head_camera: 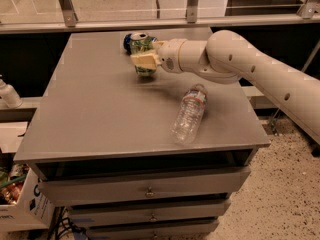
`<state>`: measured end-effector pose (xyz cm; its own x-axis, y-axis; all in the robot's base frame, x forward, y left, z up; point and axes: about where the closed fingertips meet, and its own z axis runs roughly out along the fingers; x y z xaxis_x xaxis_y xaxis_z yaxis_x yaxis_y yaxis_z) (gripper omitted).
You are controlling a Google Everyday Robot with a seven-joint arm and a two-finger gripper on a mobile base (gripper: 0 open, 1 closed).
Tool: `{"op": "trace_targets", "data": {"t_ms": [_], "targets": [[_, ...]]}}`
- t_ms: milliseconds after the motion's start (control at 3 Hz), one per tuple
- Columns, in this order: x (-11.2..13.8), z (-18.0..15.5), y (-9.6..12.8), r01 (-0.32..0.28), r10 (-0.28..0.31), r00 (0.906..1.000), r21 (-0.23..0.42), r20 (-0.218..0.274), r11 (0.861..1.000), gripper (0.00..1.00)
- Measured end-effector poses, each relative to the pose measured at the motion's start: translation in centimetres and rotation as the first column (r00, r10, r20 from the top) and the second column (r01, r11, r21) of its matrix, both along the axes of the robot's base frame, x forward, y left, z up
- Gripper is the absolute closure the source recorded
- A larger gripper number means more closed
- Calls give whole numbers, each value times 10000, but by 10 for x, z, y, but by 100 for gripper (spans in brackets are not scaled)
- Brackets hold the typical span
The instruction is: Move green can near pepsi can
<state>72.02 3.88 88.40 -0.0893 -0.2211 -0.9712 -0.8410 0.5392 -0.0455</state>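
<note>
The green can (pixel 141 46) stood upright near the far edge of the desk (pixel 95 119), roughly midway along that edge. It was clamped in the tool (pixel 144 60). One pale yellow finger (pixel 140 60) crossed the front of the can's body, so only the silver top, the green upper part and a strip of the green lower part showed. A soft shadow lay on the desk just below it; whether its base touched the surface could not be told.

The pepsi can (pixel 129 41) sat just behind the green can and slightly toward the left edge, closer to the far edge. It was partly hidden by the green can, and it was unclear whether the two touched.

The white arm (pixel 260 69) reached in from beyond the right edge, its wrist level with the can.

A clear plastic bottle (pixel 189 115) lay on its side toward the near right corner, well apart from both cans, with its cap end pointing toward the far edge. Drawers (pixel 145 186) were stacked below the desk's near edge.
</note>
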Motion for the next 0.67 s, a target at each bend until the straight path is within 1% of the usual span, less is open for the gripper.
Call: {"op": "trace_targets", "data": {"t_ms": [333, 667], "targets": [[17, 8, -16, 490, -492, 9983, 67, 309, 9988, 100], [41, 23, -38, 1057, -1072, 9915, 248, 740, 9941, 100]]}}
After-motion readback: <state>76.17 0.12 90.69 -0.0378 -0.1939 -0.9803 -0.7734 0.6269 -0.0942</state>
